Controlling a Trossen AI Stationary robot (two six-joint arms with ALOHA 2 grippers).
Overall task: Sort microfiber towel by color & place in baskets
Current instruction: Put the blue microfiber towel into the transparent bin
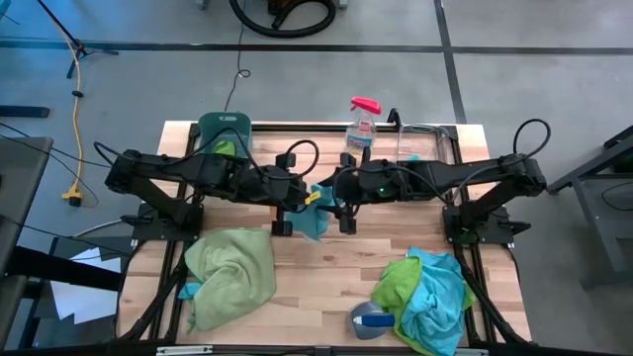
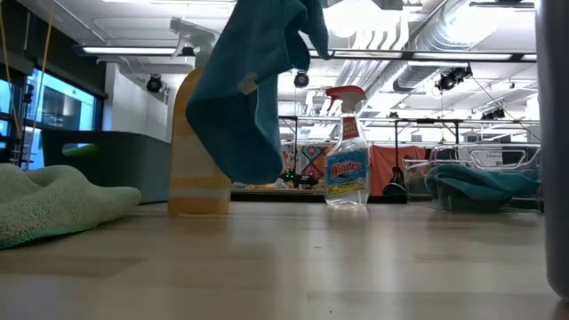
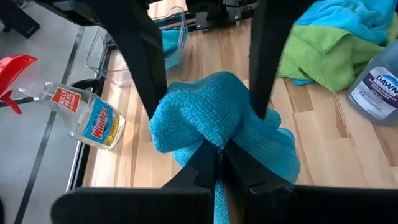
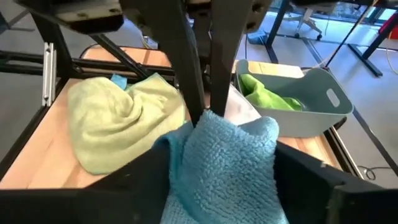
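Only the left jaw pinches the blue towel (image 1: 315, 220) mid-air (clear basket (image 1: 420, 145) at two o'clock); release now and it drops onto the surface (image 1: 316, 287).

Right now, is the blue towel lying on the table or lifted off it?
Lifted. In the low view the blue towel hangs clear above the tabletop, and both wrist views show the left gripper pinching it.

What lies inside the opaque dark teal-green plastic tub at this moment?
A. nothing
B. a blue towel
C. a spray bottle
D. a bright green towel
D: the right wrist view shows a bright green towel lying inside the opaque dark teal-green plastic tub, and the high view shows green there too.
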